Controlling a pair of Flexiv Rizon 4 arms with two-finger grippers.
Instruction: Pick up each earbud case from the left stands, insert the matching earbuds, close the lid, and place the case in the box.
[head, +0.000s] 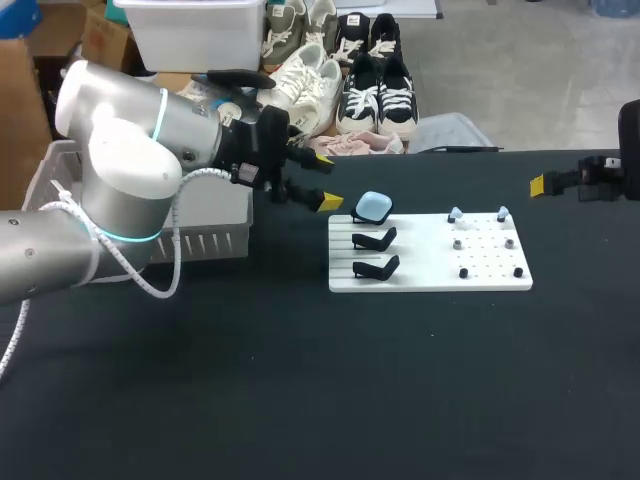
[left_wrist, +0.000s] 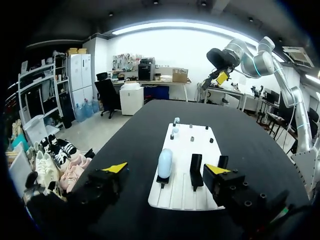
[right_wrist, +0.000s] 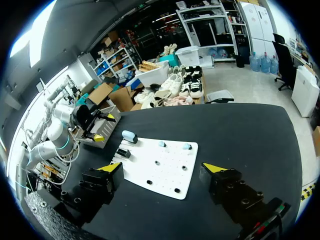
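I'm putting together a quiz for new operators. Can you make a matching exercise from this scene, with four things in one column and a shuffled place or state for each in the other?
Things:
1. light blue earbud case
2. two black stands nearer the camera
3. earbuds
4. left gripper

Places or states:
A. empty, nothing resting on them
B. on pegs along the far edge of the white board, on its right half
C. open, just left of the case
D. sitting on the farthest stand

Pairs: 1-D, 2-A, 3-B, 4-C
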